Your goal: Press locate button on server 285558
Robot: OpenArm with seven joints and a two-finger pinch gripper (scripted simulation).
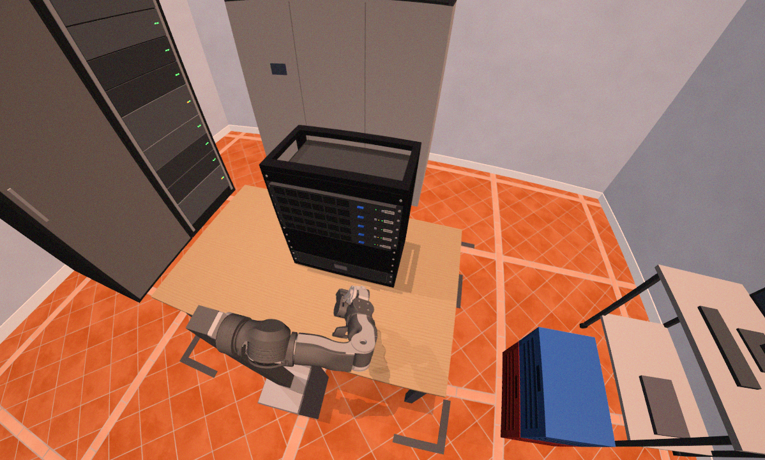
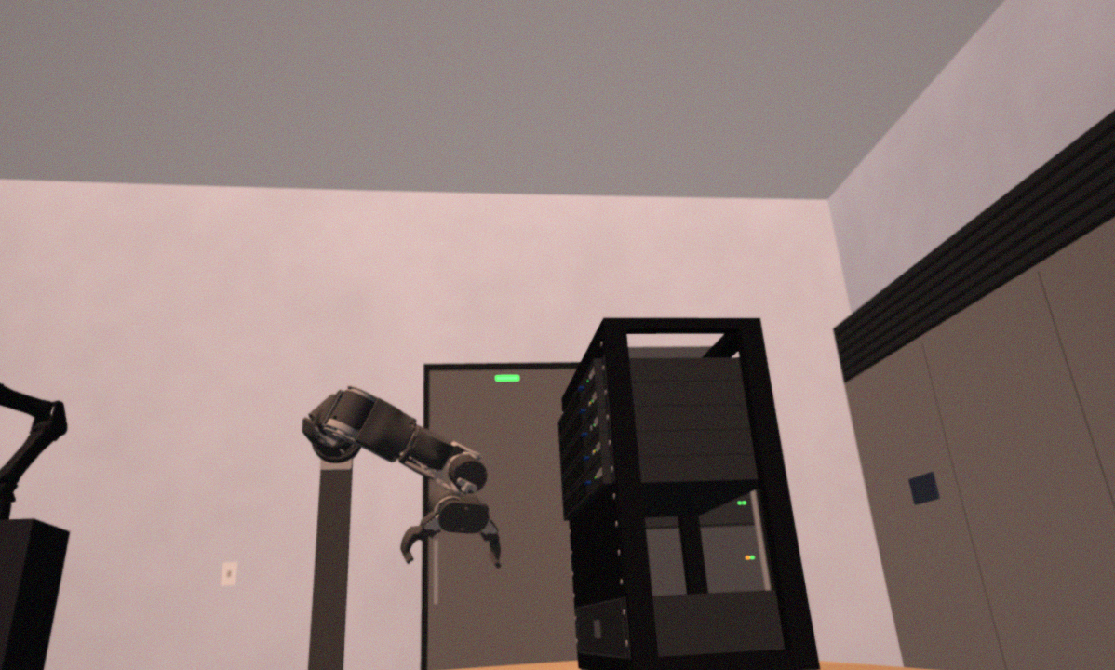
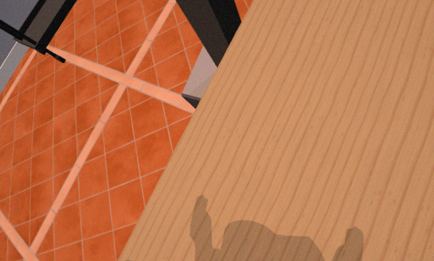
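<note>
Top view, mid-frame: gripper (image 1: 355,294) wide open, empty, low before rack (image 1: 339,154); approach step, next needing label reading, then a gentle press on one button (image 1: 360,216).

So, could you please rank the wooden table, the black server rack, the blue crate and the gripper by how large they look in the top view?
1. Wooden table
2. Black server rack
3. Blue crate, though it sits lower, on the floor, so its rank against the rack is unsure
4. Gripper, open, clearly smallest
</note>
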